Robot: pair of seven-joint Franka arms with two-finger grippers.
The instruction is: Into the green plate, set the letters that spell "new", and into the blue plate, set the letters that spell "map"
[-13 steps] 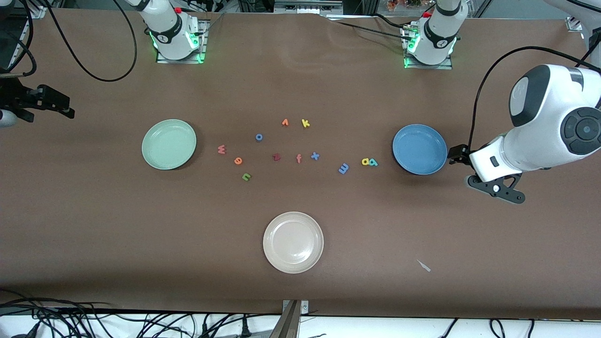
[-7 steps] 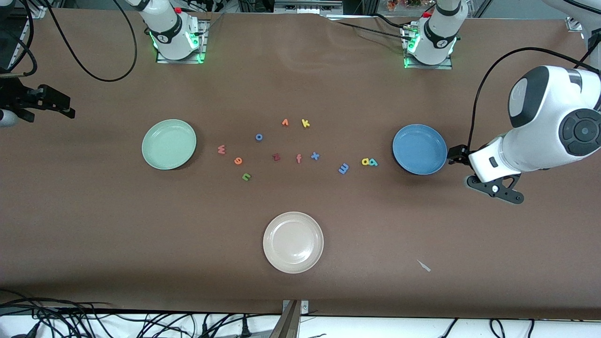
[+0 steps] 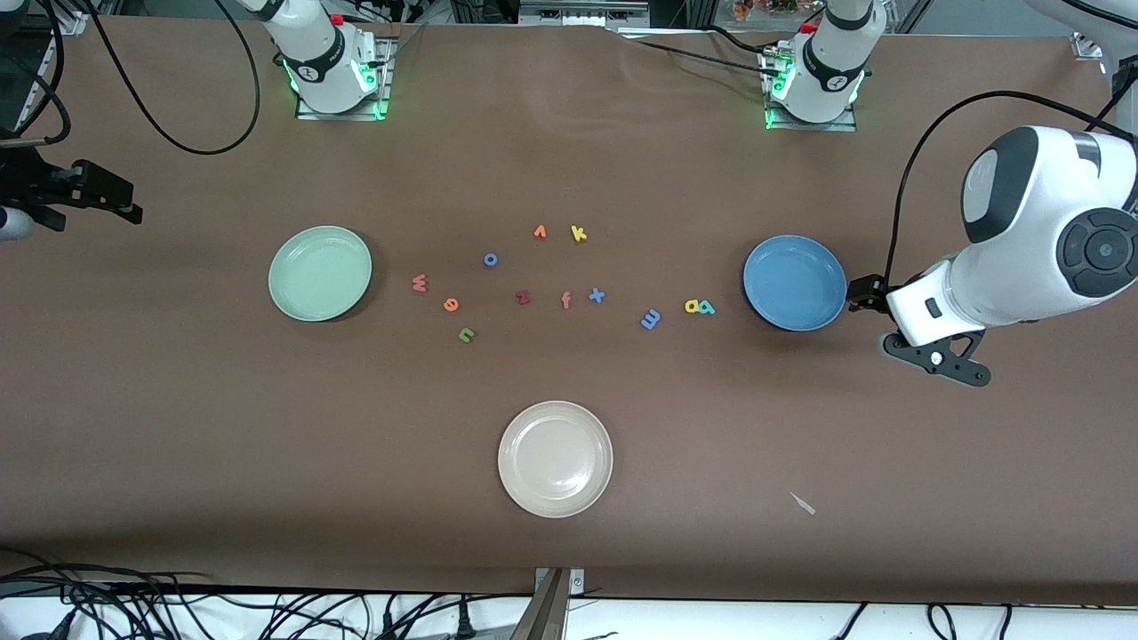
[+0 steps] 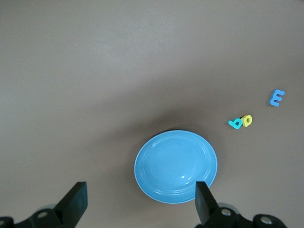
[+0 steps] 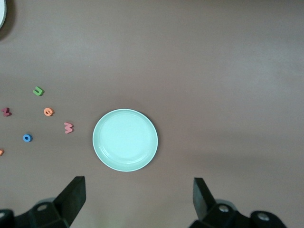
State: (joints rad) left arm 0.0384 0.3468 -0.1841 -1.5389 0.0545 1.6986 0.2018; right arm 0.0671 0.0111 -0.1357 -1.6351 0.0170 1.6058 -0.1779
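Risk: yellow a (image 3: 693, 307) and teal p (image 3: 708, 308) touch beside blue plate (image 3: 794, 282); one pinch may drag both. Left gripper (image 4: 137, 202) and right gripper (image 5: 137, 199) hover, fingers open, empty.

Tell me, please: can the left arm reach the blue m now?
Probably yes. The left gripper hangs open above the blue plate; the blue m lies uncovered on the table, apart from the yellow a.
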